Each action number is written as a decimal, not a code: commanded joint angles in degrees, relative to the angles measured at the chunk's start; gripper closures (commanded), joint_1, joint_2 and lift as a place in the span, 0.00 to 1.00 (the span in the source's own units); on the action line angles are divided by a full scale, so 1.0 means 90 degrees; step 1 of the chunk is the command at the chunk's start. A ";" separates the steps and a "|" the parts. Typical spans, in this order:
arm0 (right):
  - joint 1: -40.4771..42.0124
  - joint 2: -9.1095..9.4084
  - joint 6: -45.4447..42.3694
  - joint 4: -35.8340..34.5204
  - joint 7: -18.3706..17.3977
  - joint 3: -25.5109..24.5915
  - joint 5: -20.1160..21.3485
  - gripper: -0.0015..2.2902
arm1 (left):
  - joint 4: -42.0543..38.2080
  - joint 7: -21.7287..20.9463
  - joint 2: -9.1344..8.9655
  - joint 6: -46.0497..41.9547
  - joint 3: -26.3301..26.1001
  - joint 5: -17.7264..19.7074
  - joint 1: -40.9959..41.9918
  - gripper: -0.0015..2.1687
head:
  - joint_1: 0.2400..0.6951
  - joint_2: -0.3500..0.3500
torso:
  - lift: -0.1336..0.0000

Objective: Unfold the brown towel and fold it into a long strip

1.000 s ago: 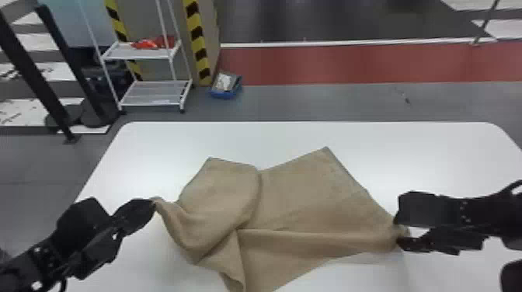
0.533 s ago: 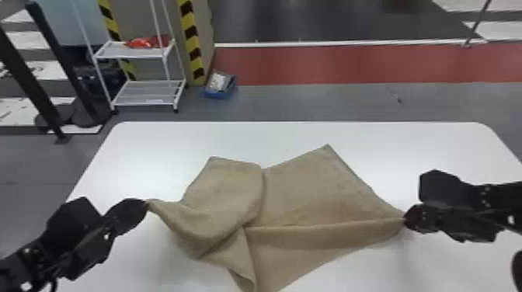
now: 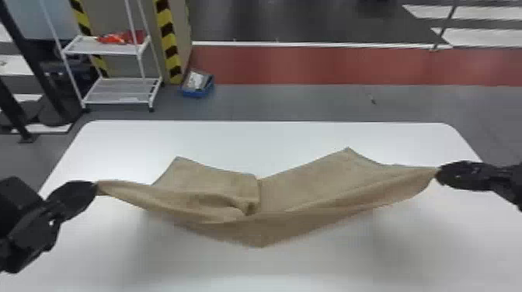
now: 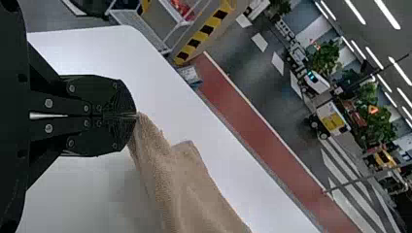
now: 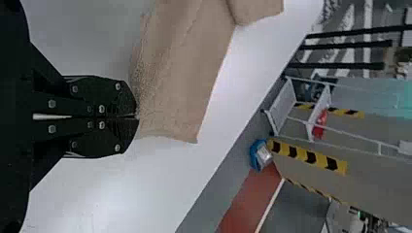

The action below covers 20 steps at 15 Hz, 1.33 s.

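Head view | brown towel (image 3: 307,190) now drawn wider, ends higher than before: unfolding seems underway, fold persisting left of middle | near side sags between claws, over white table (image 3: 272,139) | left gripper (image 3: 95,188) closed on towel's left end | right gripper (image 3: 438,175) pinching its right end

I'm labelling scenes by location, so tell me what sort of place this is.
Probably an indoor workshop or test hall: a grey floor with a red strip, yellow-and-black striped edging and ceiling lights show it.
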 commanded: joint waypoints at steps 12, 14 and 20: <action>-0.2326 0.0446 0.3138 0.0534 0.0021 0.0247 -0.0916 0.91 | 0.2372 0.0230 -0.0017 0.2607 -0.1731 -0.0652 -0.3909 0.66 | 0.90 0.41 | 0.08; -0.3156 0.0505 0.3099 0.1325 0.0021 0.0432 -0.0662 0.91 | 0.3260 0.0571 -0.0017 0.2978 -0.1712 -0.0662 -0.4915 0.66 | 0.82 0.43 | 0.08; -0.3908 0.0280 0.2943 0.1599 -0.0225 -0.0046 -0.0847 0.91 | 0.2294 0.0786 -0.0017 0.3389 -0.1087 -0.0437 -0.4973 0.66 | 0.48 0.48 | 0.08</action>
